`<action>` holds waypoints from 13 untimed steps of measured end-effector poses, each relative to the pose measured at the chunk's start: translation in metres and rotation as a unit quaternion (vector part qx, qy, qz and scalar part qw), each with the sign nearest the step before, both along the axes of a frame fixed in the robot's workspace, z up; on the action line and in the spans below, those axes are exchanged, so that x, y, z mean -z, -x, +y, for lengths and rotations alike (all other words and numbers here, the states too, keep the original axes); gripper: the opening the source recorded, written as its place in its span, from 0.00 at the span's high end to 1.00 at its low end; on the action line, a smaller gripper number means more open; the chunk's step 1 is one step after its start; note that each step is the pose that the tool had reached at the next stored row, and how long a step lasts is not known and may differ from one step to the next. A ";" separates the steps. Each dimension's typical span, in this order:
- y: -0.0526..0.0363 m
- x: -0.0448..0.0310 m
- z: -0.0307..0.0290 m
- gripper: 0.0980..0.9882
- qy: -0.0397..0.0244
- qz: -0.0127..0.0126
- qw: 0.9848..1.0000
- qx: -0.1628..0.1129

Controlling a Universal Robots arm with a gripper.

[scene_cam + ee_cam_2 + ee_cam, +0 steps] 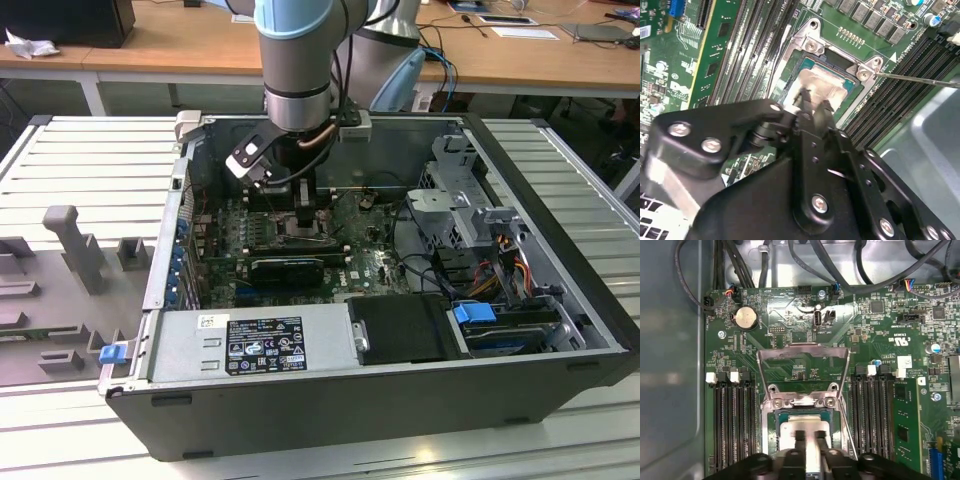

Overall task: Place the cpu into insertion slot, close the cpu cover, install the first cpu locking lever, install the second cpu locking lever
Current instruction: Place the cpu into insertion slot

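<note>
Reaching down into the open computer case (400,400), the arm holds its gripper (300,218) low over the middle of the green motherboard (365,265). The case lies on its side on a slatted metal tabletop (90,150), with the power supply (250,345) along its near wall.

In both wrist views the cpu (790,432) (827,82) lies flat inside the insertion slot (805,413), its pale metal top facing up and the slot's dark rim showing around it. The gripper (811,436) (814,102) sits directly above the chip. Its two black fingers (800,437) stand a narrow gap apart, and the chip's silvery top shows between them. They are well inside the chip's edges and are not clamped around it. Whether the tips touch the metal top cannot be told.

The cpu cover (802,346) is swung open, away from the slot. In the first wrist view its thin silver frame stands beyond the slot on the side away from the fingers, and green board shows through its square cut-out. Its hinge end, with two screws, lies just beside the slot's rim.

In the second wrist view a thin metal rod (920,80) runs out from a screwed corner bracket of the socket and crosses above the long black memory slots (900,95). More memory slots (735,425) flank the socket on either side in the first wrist view. A round coin battery (745,317) sits on the board beyond the cover, near a bundle of black cables (805,260).
</note>
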State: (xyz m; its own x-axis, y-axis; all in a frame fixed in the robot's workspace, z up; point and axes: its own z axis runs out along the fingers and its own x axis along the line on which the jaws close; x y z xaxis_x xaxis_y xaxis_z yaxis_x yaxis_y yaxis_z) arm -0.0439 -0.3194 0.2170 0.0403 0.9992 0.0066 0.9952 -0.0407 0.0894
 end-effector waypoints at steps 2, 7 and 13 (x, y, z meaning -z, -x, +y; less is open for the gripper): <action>0.0000 -0.0012 0.0000 0.99 0.002 0.000 1.000 0.000; 0.0000 -0.0034 0.0000 0.99 0.005 0.000 1.000 0.000; 0.0000 -0.0069 0.0000 0.99 0.005 0.000 1.000 0.000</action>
State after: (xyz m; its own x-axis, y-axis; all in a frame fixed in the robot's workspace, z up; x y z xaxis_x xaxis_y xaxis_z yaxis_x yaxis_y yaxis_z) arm -0.0439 -0.3195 0.2239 0.0403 0.9992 -0.0043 0.9952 -0.0398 0.0897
